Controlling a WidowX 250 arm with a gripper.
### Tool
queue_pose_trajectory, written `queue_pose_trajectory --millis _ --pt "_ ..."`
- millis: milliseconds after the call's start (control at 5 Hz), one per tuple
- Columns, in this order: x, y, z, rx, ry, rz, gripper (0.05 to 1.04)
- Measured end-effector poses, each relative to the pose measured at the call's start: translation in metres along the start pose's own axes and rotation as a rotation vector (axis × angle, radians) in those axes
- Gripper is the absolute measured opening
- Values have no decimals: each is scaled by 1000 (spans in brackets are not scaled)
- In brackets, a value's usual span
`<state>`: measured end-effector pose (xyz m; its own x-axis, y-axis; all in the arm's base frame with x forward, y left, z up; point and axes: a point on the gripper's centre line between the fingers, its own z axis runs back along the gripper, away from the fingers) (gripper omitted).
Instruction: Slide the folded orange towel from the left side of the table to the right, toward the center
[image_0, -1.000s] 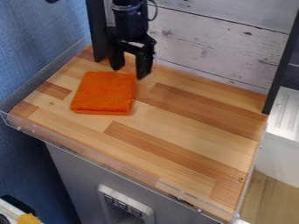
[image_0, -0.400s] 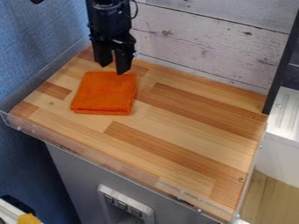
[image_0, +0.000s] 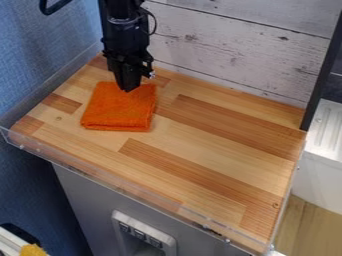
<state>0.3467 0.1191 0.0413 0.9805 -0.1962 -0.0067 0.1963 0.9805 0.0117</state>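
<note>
Lowered since the earlier frame, the gripper (image_0: 128, 90) points down at the far edge of one orange cloth (image_0: 120, 110), folded flat because the wooden tabletop (image_0: 200, 135) supports it; it is nearly closed.

Whitewashed plank wall (image_0: 247, 50), blue wall (image_0: 40, 55)

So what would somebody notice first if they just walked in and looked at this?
Probably the bright orange folded cloth, lying on the left part of the striped wooden top. Next, the black gripper hanging down at the cloth's far edge. Then maybe the blue wall on the left, beside whitish boards at the back.
</note>
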Motion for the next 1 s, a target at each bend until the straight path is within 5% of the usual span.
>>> queue_pose_trajectory --millis 200,1000 --pt "0 1 -5 4 4 0 67" --pt "4 0 -19 -11 4 -14 62"
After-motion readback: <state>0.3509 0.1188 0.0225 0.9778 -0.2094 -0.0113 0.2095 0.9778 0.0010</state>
